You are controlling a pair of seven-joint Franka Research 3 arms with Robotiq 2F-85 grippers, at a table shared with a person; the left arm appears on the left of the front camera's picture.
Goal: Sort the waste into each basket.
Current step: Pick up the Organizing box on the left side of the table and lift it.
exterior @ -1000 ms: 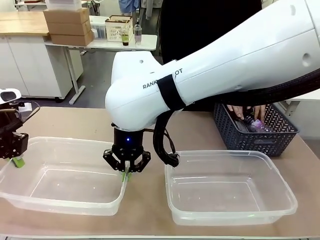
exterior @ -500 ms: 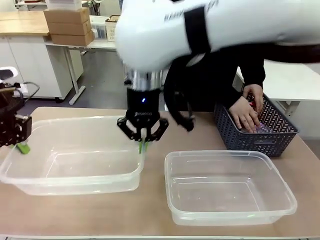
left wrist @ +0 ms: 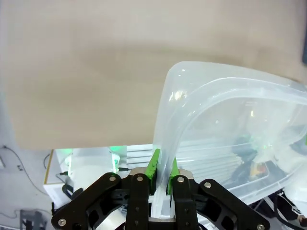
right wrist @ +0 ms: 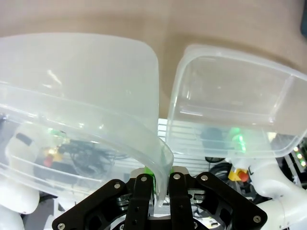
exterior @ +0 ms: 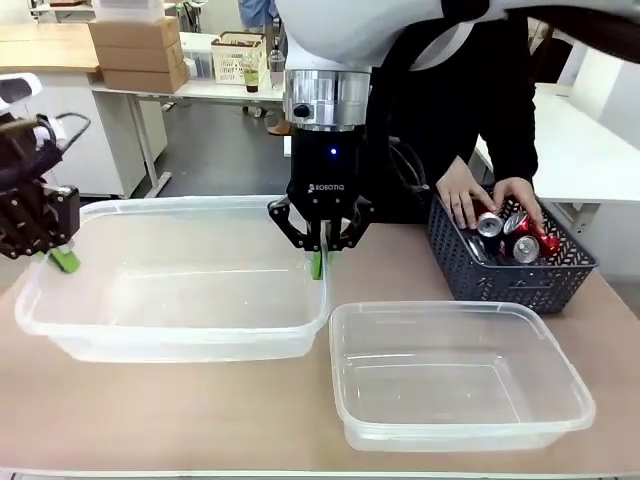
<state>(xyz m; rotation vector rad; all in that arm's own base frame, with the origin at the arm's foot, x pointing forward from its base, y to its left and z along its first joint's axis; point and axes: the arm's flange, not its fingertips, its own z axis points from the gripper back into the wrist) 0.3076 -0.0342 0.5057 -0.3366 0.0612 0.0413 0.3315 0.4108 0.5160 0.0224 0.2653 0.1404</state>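
1. My left gripper (exterior: 62, 255) is pinched tight on the left end rim of the left tub (exterior: 180, 335); in my left wrist view my green pads (left wrist: 154, 165) squeeze the thin clear wall between them.
2. My right gripper (exterior: 318, 258) is clamped the same way on the opposite end rim, the wall running up between its closed fingers.
3. Hanging between my two grippers, the tub looks lifted, or at least partly off the table (exterior: 150, 400), though I cannot tell if its near edge touches.
4. The second tub (exterior: 460, 375) sits below and to the side of my right gripper, near the carried one but apart.
5. The cans (exterior: 515, 235) lie beyond my right gripper in the dark lattice basket (exterior: 500, 275), where the person's hands (exterior: 465, 195) rest on them; nothing is sorted yet.
6. To do this well, I judge both grippers must travel level and together, since the soft wall flexes and could slip or twist.
7. I should set it down clear of the second tub before letting go.
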